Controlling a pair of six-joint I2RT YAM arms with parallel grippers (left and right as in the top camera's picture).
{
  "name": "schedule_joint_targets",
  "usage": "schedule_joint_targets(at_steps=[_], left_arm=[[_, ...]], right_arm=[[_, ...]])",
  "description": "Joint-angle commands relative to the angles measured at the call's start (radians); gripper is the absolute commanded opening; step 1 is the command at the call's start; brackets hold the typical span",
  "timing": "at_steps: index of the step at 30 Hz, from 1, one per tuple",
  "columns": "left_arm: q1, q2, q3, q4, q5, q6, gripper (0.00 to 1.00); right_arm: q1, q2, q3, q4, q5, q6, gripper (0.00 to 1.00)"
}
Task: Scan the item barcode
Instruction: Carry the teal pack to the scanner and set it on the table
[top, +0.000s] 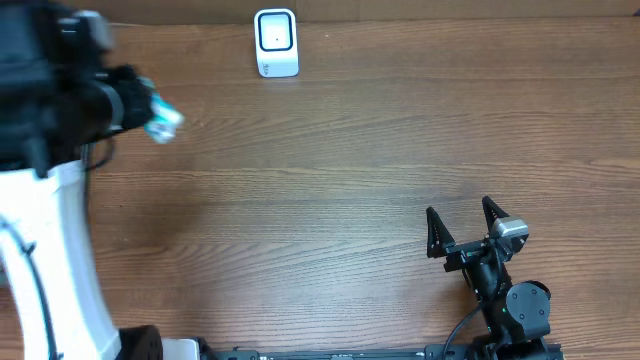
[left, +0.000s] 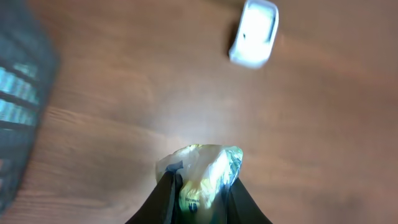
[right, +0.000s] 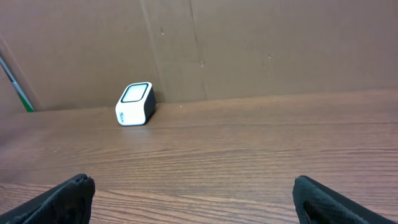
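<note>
Pinching a yellow-green packet (left: 202, 163), L gripper (left: 200, 184) holds it over the bench (top: 350, 150), left of the white scanner (top: 276, 42). R gripper (top: 462, 224) sits spread wide nr front edge. Dark crate (left: 18, 93) beside: blurred, contents can't tell.

White left arm (top: 50, 250), black right arm (top: 512, 305), silver block (top: 508, 230), black cable (top: 458, 332), pointed fingers (top: 433, 230)
</note>
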Motion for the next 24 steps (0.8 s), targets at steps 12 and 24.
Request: schedule_joint_targets(at_steps=[12,24], left_arm=[[-0.333,0.269,-0.418,0.229,-0.121,-0.020,0.04],[-0.396,0.372,-0.435,0.289,-0.154,-0.015,0.72]], right_arm=[[-0.003,-0.008,-0.010,0.005,0.010,0.004,1.00],[-0.003,-0.008,-0.010,0.005,0.010,0.004,1.00]])
